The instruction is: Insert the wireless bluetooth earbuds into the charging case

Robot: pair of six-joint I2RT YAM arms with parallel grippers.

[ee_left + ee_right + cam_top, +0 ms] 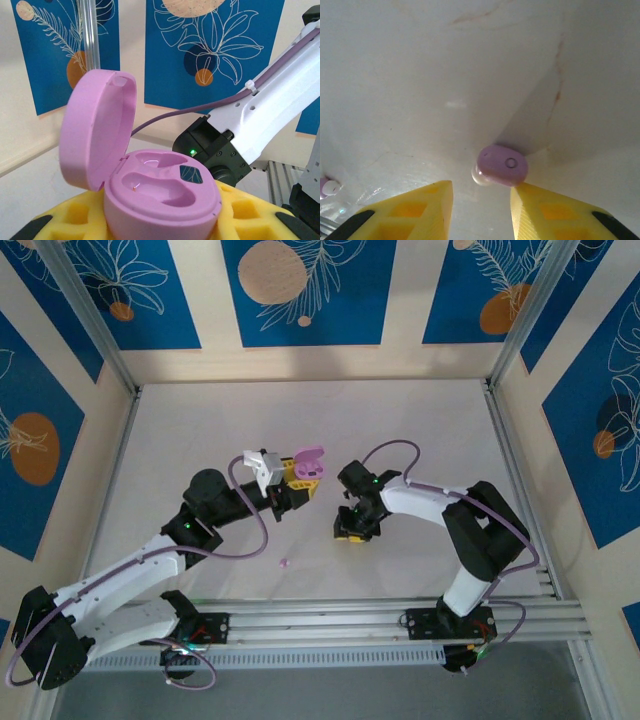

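Note:
My left gripper is shut on the pink-purple charging case, its yellow fingers pressed against both sides of the base. The case is held above the table with its lid standing open, and both wells are empty. My right gripper hangs low over the table with its jaws open. One purple earbud lies on the table just beyond the tips and touches the right fingertip. A second earbud lies loose on the table between the arms, seen as the earbud at the right wrist view's left edge.
The white table is boxed in by an aluminium frame and blue patterned walls. The right arm's wrist sits close to the right of the held case. A rail runs along the near edge by the arm bases.

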